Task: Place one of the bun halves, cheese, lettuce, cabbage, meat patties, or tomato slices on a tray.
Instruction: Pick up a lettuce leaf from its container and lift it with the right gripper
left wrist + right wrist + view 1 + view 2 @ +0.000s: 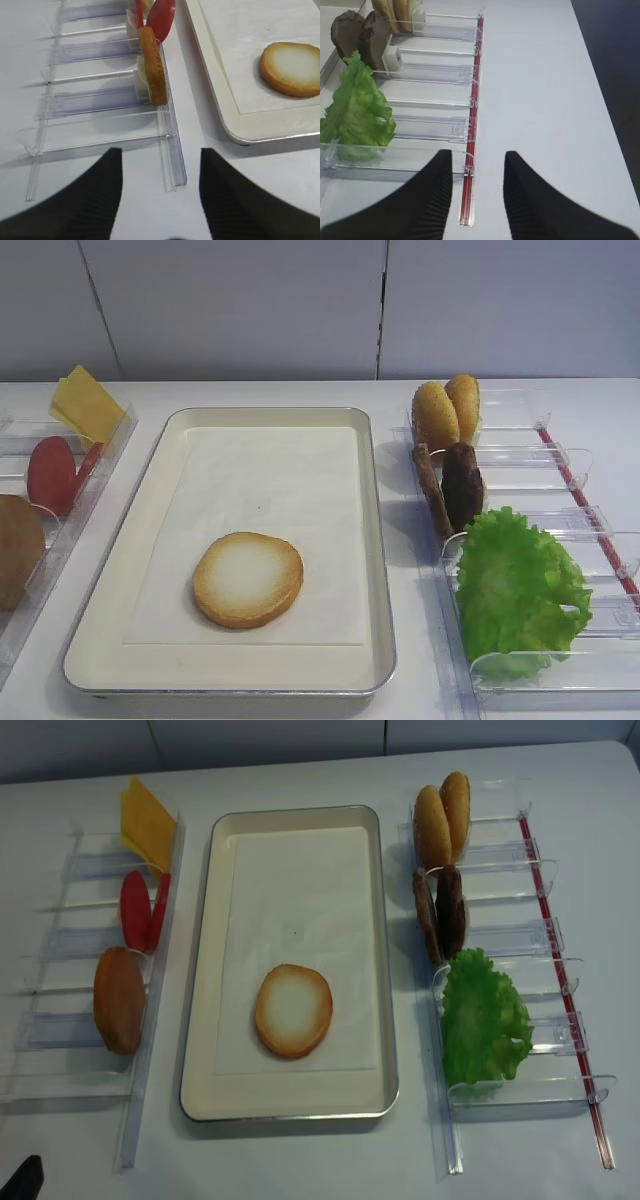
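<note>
Lying flat with its pale toasted face up, one bun half (248, 579) rests on the white paper liner toward the near end of the tray (380, 570), touched by neither arm. From the left wrist view the left gripper (161, 192) hangs over the bare table at the near end of the left clear rack (170, 150), fingers spread apart and holding nothing; the tray's near corner and that bun half lie ahead and to its right, well apart from it. From the right wrist view the right gripper (478, 187) stands with a gap between its fingers, gripping nothing, above the red strip (471, 130) along the right rack (435, 75). The lettuce (357, 115) stands ahead to its left, with the meat patties (362, 35) and two more bun halves (397, 12) farther along. Cheese (145, 820), tomato slices (140, 910) and another bun half (120, 1000) stand on edge in the left rack.
</note>
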You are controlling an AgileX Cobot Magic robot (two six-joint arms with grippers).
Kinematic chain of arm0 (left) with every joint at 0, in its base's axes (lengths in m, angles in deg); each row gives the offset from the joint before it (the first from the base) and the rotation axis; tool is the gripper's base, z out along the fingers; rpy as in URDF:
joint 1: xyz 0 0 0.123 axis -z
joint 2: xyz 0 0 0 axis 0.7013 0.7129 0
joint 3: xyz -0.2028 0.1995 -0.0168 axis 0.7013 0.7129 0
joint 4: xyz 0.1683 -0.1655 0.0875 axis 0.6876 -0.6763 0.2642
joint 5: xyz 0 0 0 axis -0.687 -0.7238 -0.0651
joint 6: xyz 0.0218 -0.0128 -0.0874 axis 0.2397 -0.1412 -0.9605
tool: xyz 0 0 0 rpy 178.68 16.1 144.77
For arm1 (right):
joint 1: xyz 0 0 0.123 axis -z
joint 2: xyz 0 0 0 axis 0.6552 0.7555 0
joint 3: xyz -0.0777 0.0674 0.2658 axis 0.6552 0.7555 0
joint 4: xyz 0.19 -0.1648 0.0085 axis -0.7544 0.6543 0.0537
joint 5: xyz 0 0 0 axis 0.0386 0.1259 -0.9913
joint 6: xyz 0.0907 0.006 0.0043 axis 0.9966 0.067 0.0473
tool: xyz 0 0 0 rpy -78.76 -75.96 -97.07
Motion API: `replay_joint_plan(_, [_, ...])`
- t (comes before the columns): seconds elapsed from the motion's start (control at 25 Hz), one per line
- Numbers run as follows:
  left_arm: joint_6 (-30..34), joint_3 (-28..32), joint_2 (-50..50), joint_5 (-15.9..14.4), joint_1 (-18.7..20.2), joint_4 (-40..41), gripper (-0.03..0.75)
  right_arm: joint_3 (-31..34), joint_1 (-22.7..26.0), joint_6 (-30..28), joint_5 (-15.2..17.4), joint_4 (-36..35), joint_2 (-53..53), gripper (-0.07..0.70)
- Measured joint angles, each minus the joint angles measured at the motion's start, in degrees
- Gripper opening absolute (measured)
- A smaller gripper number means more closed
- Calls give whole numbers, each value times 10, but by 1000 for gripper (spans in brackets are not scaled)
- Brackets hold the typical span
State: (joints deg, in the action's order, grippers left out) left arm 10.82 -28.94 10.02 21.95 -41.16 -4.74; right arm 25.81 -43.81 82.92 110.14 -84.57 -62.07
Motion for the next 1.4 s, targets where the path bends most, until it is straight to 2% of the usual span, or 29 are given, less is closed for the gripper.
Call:
replay_joint_plan(0.76, [0,0,0,0,0,0,325,0,0,4,0,-10,0,278])
replay_joint_plan(0.88, [0,0,0,0,0,0,325,0,0,18,0,-31,0,319])
replay_joint_plan(0.96, [0,0,0,0,0,0,324,-1,0,28,3,-59,7,382])
replay_joint_plan(1.08, [-1,0,0,0,0,0,323,-14,0,39,18,-109,77,448])
replay_joint_plan(1.2, [-1,0,0,0,0,0,323,-26,0,42,26,-129,122,455])
replay_joint_plan(1.4, [-1,0,0,1,0,0,323,-63,0,81,51,-183,239,458])
